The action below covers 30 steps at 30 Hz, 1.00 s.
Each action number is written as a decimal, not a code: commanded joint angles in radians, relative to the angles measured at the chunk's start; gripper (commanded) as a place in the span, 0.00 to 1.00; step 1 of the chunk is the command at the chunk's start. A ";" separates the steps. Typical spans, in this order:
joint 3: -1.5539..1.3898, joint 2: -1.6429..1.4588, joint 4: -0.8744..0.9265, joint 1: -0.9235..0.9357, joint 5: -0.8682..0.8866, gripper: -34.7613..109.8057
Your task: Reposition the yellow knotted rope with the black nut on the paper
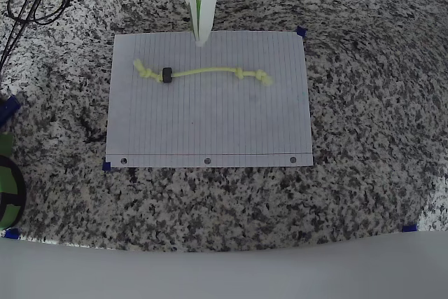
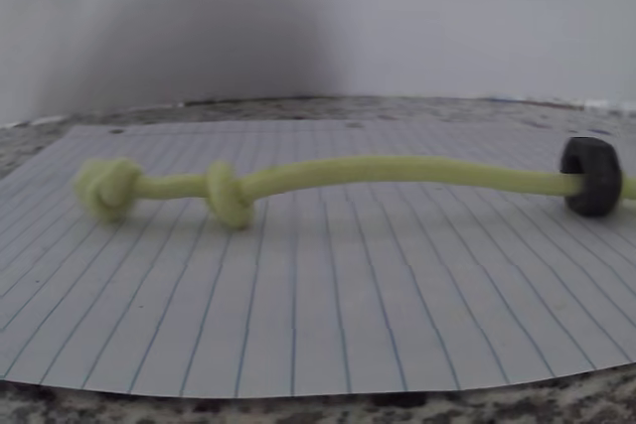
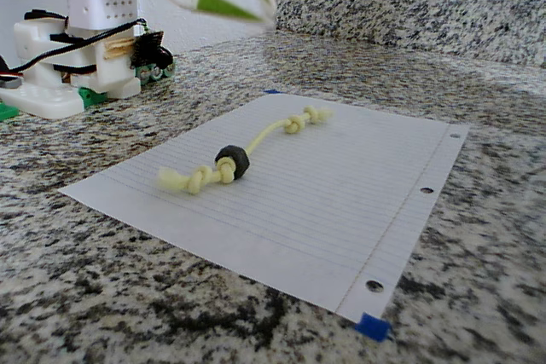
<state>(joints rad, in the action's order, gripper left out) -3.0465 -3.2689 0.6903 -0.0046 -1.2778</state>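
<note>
The gripper (image 1: 201, 36) hangs over the paper's (image 1: 210, 131) far edge, at twelve o'clock in the overhead view, fingers drawn together to a point and holding nothing. The yellow knotted rope (image 1: 206, 71) lies just beyond the tips toward six o'clock, stretched from nine to three across the sheet's upper part. The black nut (image 1: 167, 74) sits on it near the nine o'clock knots. In the fixed view the gripper (image 3: 266, 8) is raised clear of the sheet.

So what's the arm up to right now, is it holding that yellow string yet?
Gripper raised off the paper, empty. Yellow knotted rope lies flat, black nut near one end. Nothing in the way.
</note>
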 commanded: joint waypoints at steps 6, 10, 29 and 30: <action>-0.058 -0.141 0.170 0.052 -0.275 0.24; -0.094 -0.141 0.230 0.052 -0.394 0.24; -0.133 -0.141 0.417 0.055 -0.428 0.24; -0.130 -0.141 0.433 0.052 -0.428 0.24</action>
<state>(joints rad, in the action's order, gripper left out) -3.1554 -3.4070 1.0968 0.0476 -1.6981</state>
